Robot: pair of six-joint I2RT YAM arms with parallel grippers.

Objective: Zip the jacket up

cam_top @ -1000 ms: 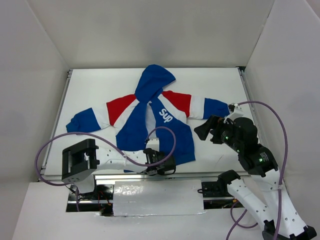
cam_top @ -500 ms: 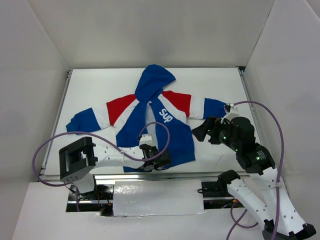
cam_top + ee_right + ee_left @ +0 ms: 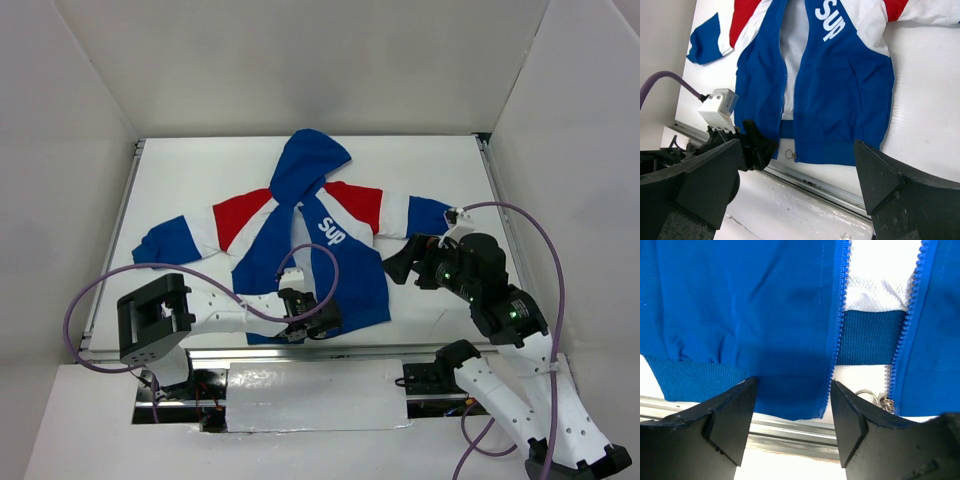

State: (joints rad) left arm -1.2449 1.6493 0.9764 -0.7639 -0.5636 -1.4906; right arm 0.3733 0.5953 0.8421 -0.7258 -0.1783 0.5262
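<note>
The jacket (image 3: 330, 245) lies flat on the white table, front up and unzipped, hood at the far side. It is blue with red and white bands and white "Sup" lettering. My left gripper (image 3: 318, 322) is open at the bottom hem, by the front opening. In the left wrist view its fingertips (image 3: 740, 405) straddle the hem corner of one front panel (image 3: 790, 395), next to the blue zipper teeth (image 3: 837, 315). The zip slider with its metal ring (image 3: 875, 397) lies on the other panel's edge. My right gripper (image 3: 400, 262) is wide open and empty, above the table beside the jacket's right side (image 3: 840, 90).
A metal rail (image 3: 790, 432) runs along the table's near edge just below the hem. White walls enclose the table on three sides. The left arm's purple cable (image 3: 200, 275) loops over the jacket's lower left part. The jacket's right sleeve (image 3: 430, 215) lies close to my right gripper.
My left gripper has shifted a little left along the bottom hem. My right gripper has edged slightly left toward the jacket. The jacket has not moved.
</note>
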